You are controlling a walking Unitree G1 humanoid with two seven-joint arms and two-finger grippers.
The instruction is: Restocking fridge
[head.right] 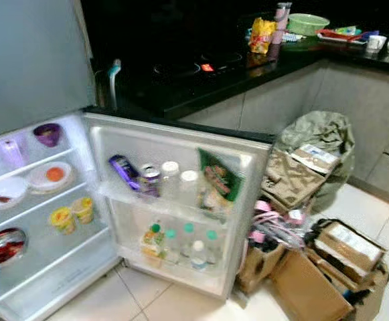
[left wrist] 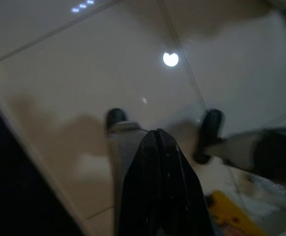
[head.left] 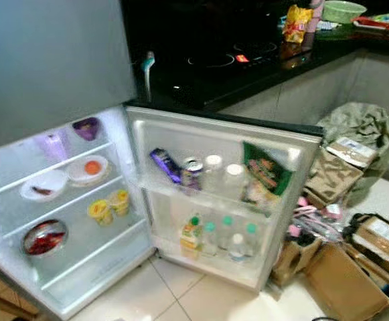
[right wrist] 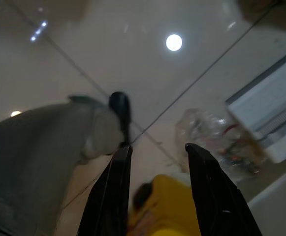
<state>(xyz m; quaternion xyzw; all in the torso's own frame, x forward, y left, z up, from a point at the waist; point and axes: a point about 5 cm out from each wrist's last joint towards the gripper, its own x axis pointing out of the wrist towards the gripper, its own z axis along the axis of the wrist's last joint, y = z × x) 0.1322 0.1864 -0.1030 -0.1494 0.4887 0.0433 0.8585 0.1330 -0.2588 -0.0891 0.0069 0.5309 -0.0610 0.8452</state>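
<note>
Two shelves of the open fridge (head.left: 20, 200) on the left hold a bowl with an orange item (head.left: 88, 169), a plate (head.left: 43, 186) and two yellow cups (head.left: 109, 206); its door (head.left: 301, 160), swung right, carries a can (head.left: 193, 170), bottles (head.left: 222, 172), a green packet (head.left: 265, 175) and a lower row of green-capped bottles (head.left: 229, 234). Cardboard boxes (head.right: 315, 277) crowd the floor far right. My left gripper (left wrist: 158, 147) hangs above the tiles with fingers pressed together and empty; my right gripper (right wrist: 155, 152) hangs with fingers apart, holding nothing, over a yellow object (right wrist: 165, 206).
</note>
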